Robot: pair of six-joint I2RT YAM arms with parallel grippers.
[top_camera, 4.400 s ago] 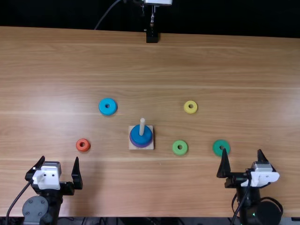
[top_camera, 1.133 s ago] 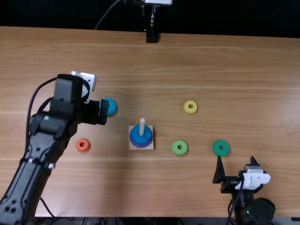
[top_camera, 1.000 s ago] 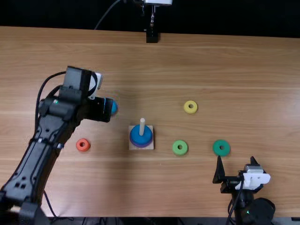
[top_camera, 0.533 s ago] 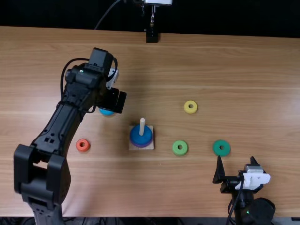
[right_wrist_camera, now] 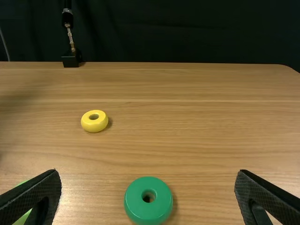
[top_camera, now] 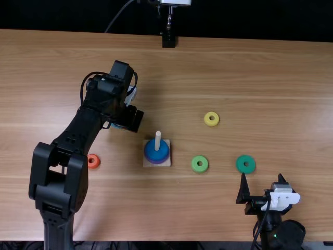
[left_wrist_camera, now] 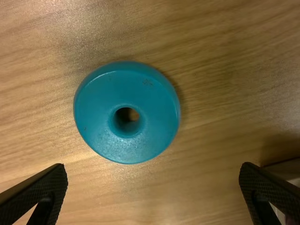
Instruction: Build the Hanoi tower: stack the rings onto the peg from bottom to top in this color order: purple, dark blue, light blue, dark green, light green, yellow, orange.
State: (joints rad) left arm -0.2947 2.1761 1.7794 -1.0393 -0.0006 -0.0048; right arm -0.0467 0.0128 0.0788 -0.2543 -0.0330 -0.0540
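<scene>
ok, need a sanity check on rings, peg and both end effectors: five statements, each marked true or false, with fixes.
1. The dark blue ring sits above the purple ring on the peg. True.
2. The left end effector is gripping the light blue ring. False: its fingers are apart and the ring lies on the table.
3. The right end effector is open. True.
4. The orange ring is on the peg. False: it lies on the table, partly covered by the left arm in the top view.
5. The yellow ring is closer to the robot than the light green ring. False: it is farther away.
</scene>
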